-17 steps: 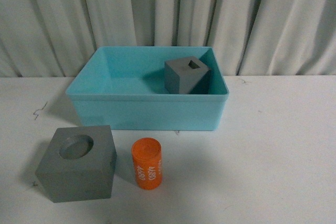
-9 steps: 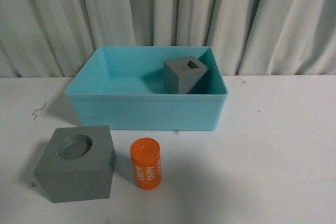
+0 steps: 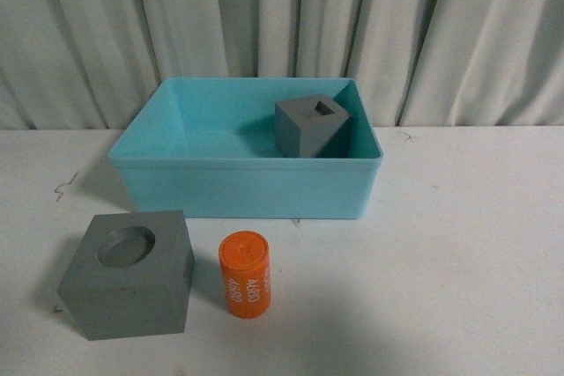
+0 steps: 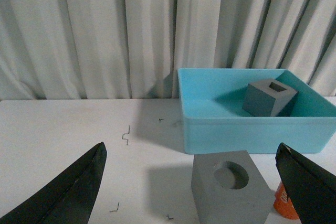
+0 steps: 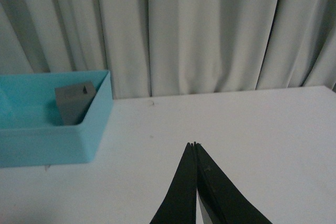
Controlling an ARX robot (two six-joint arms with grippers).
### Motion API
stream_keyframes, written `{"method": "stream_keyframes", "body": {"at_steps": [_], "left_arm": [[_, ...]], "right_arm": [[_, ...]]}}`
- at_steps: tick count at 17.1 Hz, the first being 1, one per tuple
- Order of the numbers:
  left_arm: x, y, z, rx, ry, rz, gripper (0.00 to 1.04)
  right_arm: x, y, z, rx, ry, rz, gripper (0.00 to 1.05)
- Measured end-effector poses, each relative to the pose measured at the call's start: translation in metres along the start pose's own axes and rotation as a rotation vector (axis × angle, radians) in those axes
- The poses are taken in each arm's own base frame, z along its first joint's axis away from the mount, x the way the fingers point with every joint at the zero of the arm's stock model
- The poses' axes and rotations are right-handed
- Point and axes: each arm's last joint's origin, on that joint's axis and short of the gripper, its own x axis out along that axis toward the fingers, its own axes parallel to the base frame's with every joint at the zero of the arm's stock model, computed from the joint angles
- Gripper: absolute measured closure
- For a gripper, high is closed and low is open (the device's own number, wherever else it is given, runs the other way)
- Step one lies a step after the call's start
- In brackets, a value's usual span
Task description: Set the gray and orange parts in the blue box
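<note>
Slot cube (image 3: 310,126) sat in box (image 3: 247,189), far right corner. Recess cube (image 3: 128,272) and upright cylinder (image 3: 246,274) stood on tabletop (image 3: 458,244) before box. Left fingers (image 4: 73,187) were spread wide with recess cube straight ahead between them, so left arm looked nearer. Right fingers (image 5: 184,192) were pressed together, right of box.

We spot print in just one place: the orange cylinder (image 3: 245,274) carries white digits running up its side, one line reading "4680". We see a second line beside it, too blurred to confirm.
</note>
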Motion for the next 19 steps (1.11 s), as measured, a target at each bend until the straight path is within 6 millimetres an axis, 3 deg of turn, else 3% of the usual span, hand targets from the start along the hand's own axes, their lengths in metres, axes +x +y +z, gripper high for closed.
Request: {"method": "stream_keyframes", "body": {"at_steps": [19], "left_arm": [[0.000, 0.000, 0.000, 0.000, 0.000, 0.000, 0.07]], "right_arm": [[-0.031, 0.000, 0.005, 0.000, -0.020, 0.000, 1.03]]}}
